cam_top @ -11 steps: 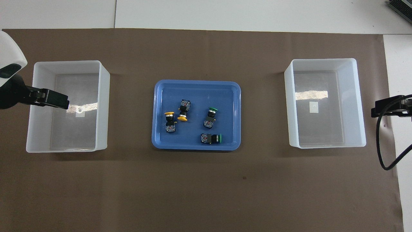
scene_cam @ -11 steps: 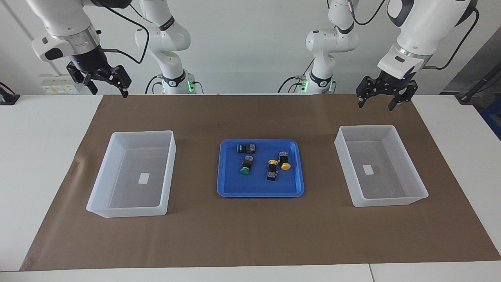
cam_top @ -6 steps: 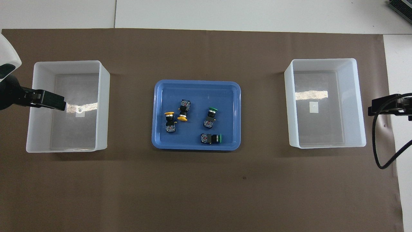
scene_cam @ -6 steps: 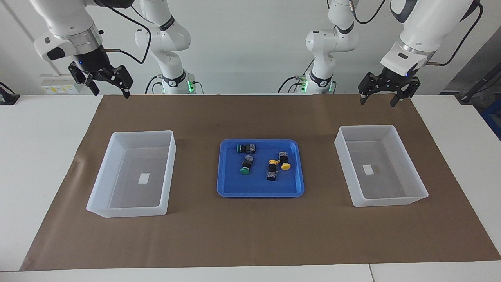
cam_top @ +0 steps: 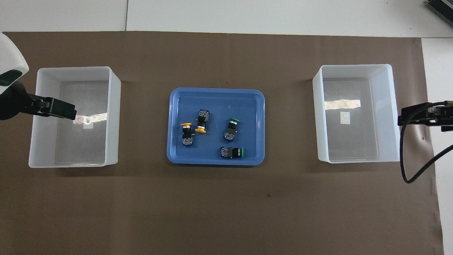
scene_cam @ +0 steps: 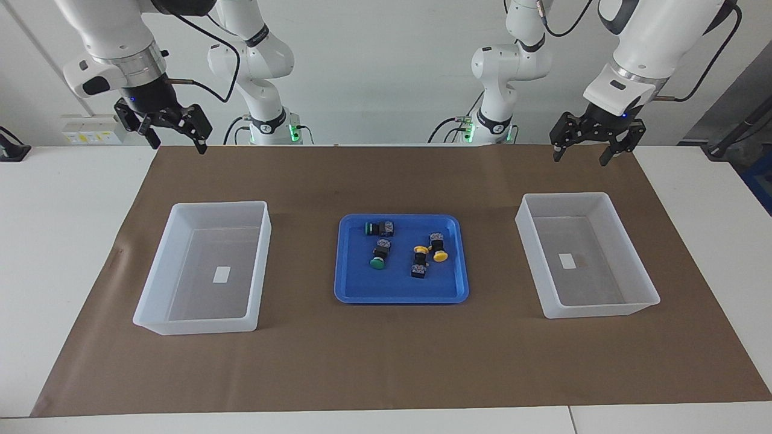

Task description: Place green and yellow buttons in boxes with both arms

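On the brown paper sheet [scene_cam: 386,355] covering the white tabletop [scene_cam: 66,199], a shallow glossy blue tray [scene_cam: 362,292] with rounded corners holds all four buttons — two green-capped ones [scene_cam: 379,245] toward the right arm's end and two yellow-capped ones [scene_cam: 429,255] toward the left arm's, each round cap on a stubby black body. A translucent white box with sloping walls [scene_cam: 158,280] sits toward the right arm's end of the tabletop, its twin [scene_cam: 531,253] toward the left arm's end. The left tool [scene_cam: 591,150] and right tool [scene_cam: 175,137] hang spread wide and empty above the two white boxes.
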Tool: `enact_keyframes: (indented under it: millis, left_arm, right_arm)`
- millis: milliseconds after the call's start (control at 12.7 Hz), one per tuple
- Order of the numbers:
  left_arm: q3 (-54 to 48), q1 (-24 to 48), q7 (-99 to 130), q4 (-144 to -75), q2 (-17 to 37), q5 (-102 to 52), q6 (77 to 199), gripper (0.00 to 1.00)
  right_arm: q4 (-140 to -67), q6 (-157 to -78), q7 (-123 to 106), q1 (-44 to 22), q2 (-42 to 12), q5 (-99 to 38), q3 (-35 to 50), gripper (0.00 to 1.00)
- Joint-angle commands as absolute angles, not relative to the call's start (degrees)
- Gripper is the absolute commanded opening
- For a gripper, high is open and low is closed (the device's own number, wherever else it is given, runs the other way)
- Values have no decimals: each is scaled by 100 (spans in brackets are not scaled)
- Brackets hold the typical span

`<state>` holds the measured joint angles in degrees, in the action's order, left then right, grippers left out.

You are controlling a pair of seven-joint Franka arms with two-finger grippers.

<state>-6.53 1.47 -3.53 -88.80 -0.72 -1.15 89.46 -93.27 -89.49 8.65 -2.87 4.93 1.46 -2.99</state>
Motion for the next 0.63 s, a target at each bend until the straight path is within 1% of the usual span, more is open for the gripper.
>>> enact_keyframes:
  millis: [0, 157, 315, 393, 551]
  left_arm:
    - [-572, 307, -325, -8886, -131, -62, 9009, 100]
    - [-432, 474, -351, -8877, -193, -44, 8991, 100]
    - [33, 790, -474, -8921, -246, -44, 9044, 100]
    - [26, 747, -475, -8956, -203, -44, 9079, 100]
    - [26, 791, -335, -8965, -176, -53, 9036, 100]
  right_arm:
    - [-9519, -9184, 1281, -552, 502, 123, -290, 100]
    - [-9466, -9472, 1668, -886, 317, 123, -290, 100]
    - [-9483, -9903, 1836, -1106, 115, 62, -281, 100]
    - [-9466, -10079, 2133, -1325, -112, -121, -281, 100]
    - [-9457, -10841, 2897, -1931, -683, -141, -272, 100]
